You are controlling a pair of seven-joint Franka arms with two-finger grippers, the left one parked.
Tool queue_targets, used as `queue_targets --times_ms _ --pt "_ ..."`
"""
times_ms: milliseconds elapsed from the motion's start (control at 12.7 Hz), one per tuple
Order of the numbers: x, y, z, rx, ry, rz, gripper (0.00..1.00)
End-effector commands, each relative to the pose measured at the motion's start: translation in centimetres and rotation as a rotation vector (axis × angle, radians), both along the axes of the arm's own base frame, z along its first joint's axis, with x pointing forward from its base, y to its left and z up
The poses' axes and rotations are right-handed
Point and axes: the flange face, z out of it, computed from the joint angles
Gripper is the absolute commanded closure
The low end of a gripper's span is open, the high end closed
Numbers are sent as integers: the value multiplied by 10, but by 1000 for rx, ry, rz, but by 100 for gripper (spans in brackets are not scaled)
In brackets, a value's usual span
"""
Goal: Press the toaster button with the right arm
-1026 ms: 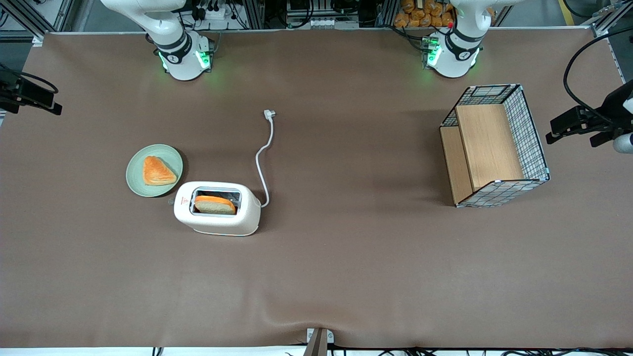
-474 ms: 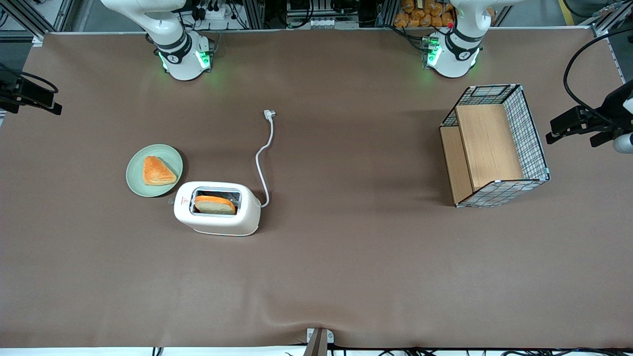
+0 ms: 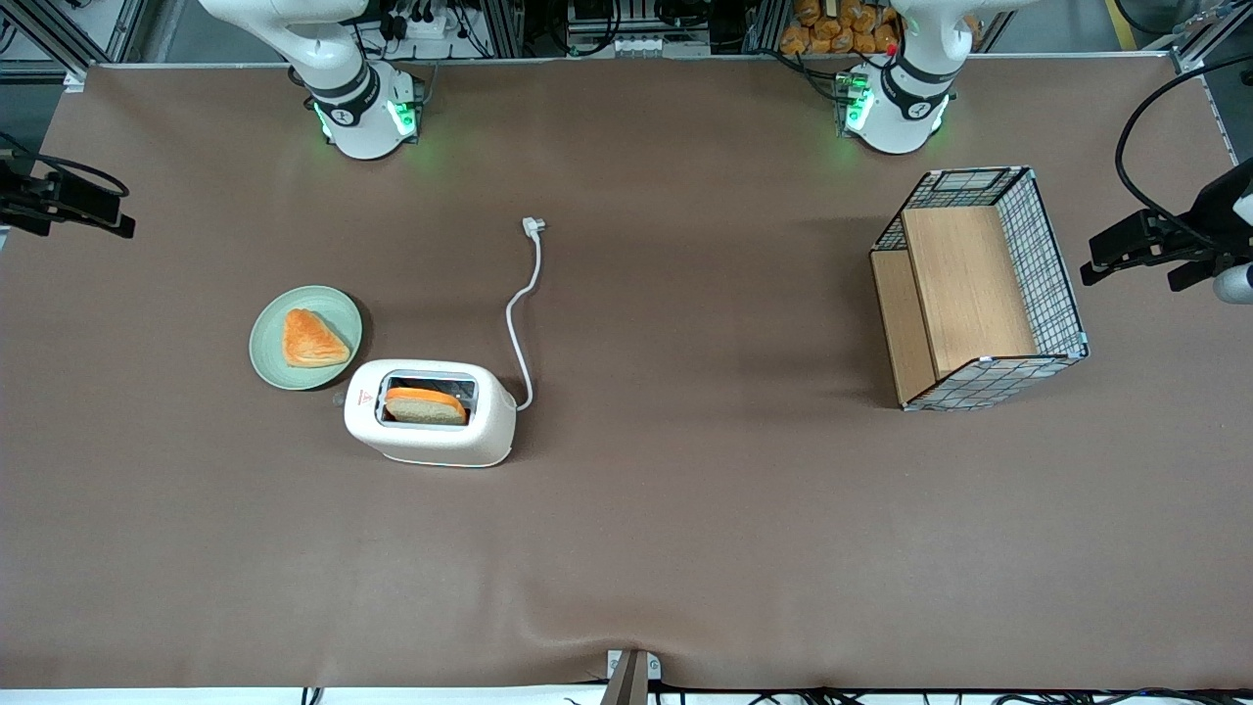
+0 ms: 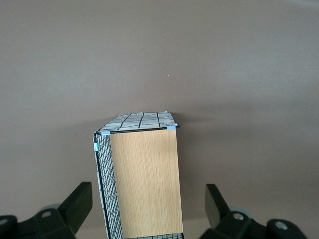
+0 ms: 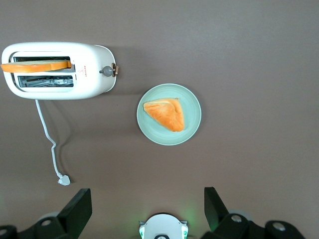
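Brown matting (image 3: 685, 548) covers the whole table, slightly rucked at the edge nearest the front camera. On it, toward the working arm's end, stands the toaster (image 3: 429, 413), cream-white and rounded, with a silver-rimmed slot on top. A slice of toast (image 3: 425, 405) with an orange crust stands in the slot, leaning against one side. A tiny red mark (image 3: 361, 397) sits on the toaster's top near one narrow end; it looks like a logo or small print but is too small to read. From that same narrow end the toaster button (image 5: 105, 70), a small round grey knob, sticks out sideways, clear in the right wrist view and only a faint nub in the front view. The white cord (image 3: 519, 323) runs from the toaster's other end in a curve away from the front camera, ending in a plug (image 3: 532, 226) that lies loose on the mat.

Just beside the button end, slightly farther from the front camera, a pale green plate (image 3: 277, 360) holds a triangular orange pastry (image 3: 311, 339).

The gripper (image 5: 147, 214) of the right arm (image 3: 323, 59) hangs high, well apart from the toaster, with its two black fingers (image 5: 75, 209) spread wide and holding nothing.

Toward the parked arm's end stands a wire-mesh basket (image 3: 1052, 264) with wooden panels.
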Motion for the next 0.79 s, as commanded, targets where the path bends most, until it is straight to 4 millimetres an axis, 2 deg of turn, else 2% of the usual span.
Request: queue_targets --times_ms 0,474,711 --pt "13 7 -8 33 21 -3 0" --pt "39 14 -52 79 69 0 0" --pt "57 35 -83 78 83 29 0"
